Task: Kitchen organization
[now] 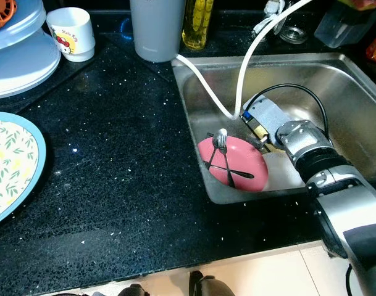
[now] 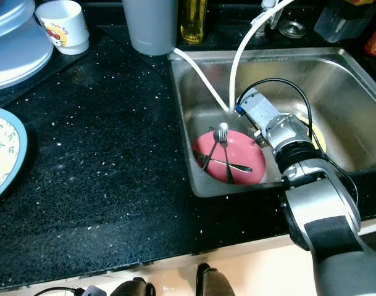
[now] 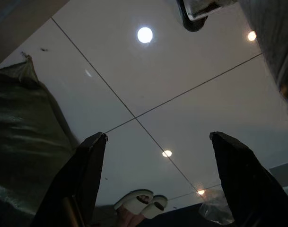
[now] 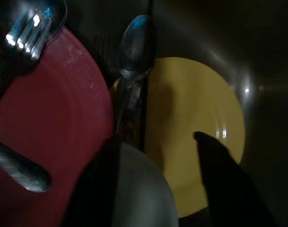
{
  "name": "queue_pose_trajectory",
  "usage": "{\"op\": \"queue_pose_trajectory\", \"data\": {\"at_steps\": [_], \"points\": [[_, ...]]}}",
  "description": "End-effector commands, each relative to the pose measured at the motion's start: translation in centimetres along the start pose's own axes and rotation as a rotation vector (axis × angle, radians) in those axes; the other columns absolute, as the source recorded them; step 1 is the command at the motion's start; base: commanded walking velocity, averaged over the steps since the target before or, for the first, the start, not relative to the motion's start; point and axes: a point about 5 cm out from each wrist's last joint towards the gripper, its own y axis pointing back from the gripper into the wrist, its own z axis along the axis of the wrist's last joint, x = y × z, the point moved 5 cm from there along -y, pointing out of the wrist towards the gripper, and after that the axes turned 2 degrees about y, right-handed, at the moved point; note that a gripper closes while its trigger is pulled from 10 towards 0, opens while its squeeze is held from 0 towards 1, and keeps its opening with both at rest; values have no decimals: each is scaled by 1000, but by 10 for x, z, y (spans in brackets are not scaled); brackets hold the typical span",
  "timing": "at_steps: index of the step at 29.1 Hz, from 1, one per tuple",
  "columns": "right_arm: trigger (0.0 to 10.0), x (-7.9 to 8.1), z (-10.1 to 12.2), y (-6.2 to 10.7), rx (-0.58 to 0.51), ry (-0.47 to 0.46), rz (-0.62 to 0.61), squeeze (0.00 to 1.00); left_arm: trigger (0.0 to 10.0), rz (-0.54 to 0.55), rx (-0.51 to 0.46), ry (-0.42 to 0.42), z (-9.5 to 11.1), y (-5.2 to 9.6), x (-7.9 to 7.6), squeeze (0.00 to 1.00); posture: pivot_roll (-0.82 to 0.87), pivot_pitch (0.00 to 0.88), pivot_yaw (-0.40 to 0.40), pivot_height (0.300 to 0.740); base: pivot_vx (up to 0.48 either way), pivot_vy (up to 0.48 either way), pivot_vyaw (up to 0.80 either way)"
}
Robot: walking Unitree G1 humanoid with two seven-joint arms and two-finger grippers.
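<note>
a pink plate [image 1: 237, 165] lies in the near left corner of a steel sink [image 1: 336, 80], with a fork [image 1: 220, 143] and a spoon [image 1: 234, 172] crossed on top of it. just beside it, toward the right end effector [image 4: 155, 156], a yellow plate [image 4: 196, 123] lies on the sink floor, partly under a pale rounded dish [image 4: 141, 189].

the right end effector reaches down into the sink from the near right. its two black fingers [image 4: 219, 165] stand moderately apart, one on either side of the pale dish, over the yellow plate. whether they touch the dish cannot be told.

a white hose [image 1: 249, 55] curves down into the sink just behind the right wrist.

left of the sink is a black speckled bench [image 1: 113, 166]. at its back edge stand a grey tumbler [image 1: 157, 28], a bottle of yellow oil [image 1: 197, 21] and a white printed mug [image 1: 71, 34]. farther left are stacked pale blue plates [image 1: 21, 61], with a leaf-patterned plate [image 1: 12, 163] at the near left.

the left end effector [image 3: 158, 142] hangs idle, its fingers wide apart and holding nothing, over a pale tiled floor [image 3: 181, 80].
</note>
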Motion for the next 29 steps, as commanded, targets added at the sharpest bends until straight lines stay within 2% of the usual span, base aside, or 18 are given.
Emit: {"op": "queue_pose_trajectory", "data": {"at_steps": [1, 2, 3, 4, 5, 6, 8, 9, 10, 11, 12, 14, 16, 18, 22, 25, 26, 29], "points": [[10000, -8, -9, 2, -14, -104, 16, 1000, 10000, -14, 57, -1, -24, 1, 0, 0, 75, 194, -83, 740, 0, 0, 0], [10000, -17, 3, 8, -125, -232, 61, 1000, 10000, -15, 60, 8, -24, 1, 2, 0, 77, 187, -81, 740, 0, 0, 0], [10000, -19, 9, 11, -172, -265, 81, 969, 10000, -16, 61, 11, -23, 1, 2, 0, 77, 184, -80, 740, 0, 0, 0], [10000, -22, 20, 16, -257, -289, 104, 816, 10000, -17, 60, 14, -22, 1, 2, 0, 74, 174, -76, 740, 0, 0, 0], [10000, -22, 20, 16, -257, -289, 104, 816, 10000, -17, 60, 14, -22, 1, 2, 0, 74, 174, -76, 740, 0, 0, 0], [10000, -26, 35, 25, -370, -365, 150, 0, 10000, -19, 61, 16, -21, 1, 2, 0, 74, 167, -74, 740, 0, 0, 0], [10000, -35, 65, 61, -696, -480, 301, 0, 10000, -29, 62, 17, -18, 1, 1, 0, 76, 158, -68, 740, 0, 0, 0], [10000, -35, 65, 61, -696, -480, 301, 0, 10000, -29, 62, 17, -18, 1, 1, 0, 76, 158, -68, 740, 0, 0, 0], [10000, -39, 72, 97, -949, -507, 403, 0, 10000, -38, 59, 13, -13, 1, -2, 0, 75, 141, -68, 740, 0, 0, 0], [10000, -39, 72, 97, -949, -507, 403, 0, 10000, -38, 59, 13, -13, 1, -2, 0, 75, 141, -68, 740, 0, 0, 0], [10000, -40, 73, 114, -1068, -524, 447, 0, 10000, -41, 55, 9, -10, 0, -3, 0, 78, 134, -70, 740, 0, 0, 0], [10000, -40, 73, 114, -1068, -524, 447, 0, 10000, -41, 55, 9, -10, 0, -3, 0, 78, 134, -70, 740, 0, 0, 0], [10000, -44, 74, 146, -1283, -592, 499, 0, 10000, -45, 43, 5, -2, 0, -4, 0, 78, 120, -68, 740, 0, 0, 0], [10000, -34, 73, 173, -1459, -604, 544, 0, 10000, -47, 30, 0, 9, 0, -5, 0, 80, 109, -65, 740, 0, 0, 0], [10000, -21, 74, 187, -1543, -596, 574, 0, 10000, -51, 21, -5, 18, 1, -6, 0, 81, 102, -63, 740, 0, 0, 0], [10000, 15, 84, 201, -1577, -564, 797, 0, 10000, -55, 9, -16, 31, 2, -8, 0, 83, 84, -62, 740, 0, 0, 0], [10000, 15, 84, 201, -1577, -564, 797, 0, 10000, -55, 9, -16, 31, 2, -8, 0, 83, 84, -62, 740, 0, 0, 0], [10000, 33, 91, 208, -1590, -570, 904, 0, 10000, -50, 5, -21, 33, 2, -7, 0, 88, 79, -63, 740, 0, 0, 500]]}}
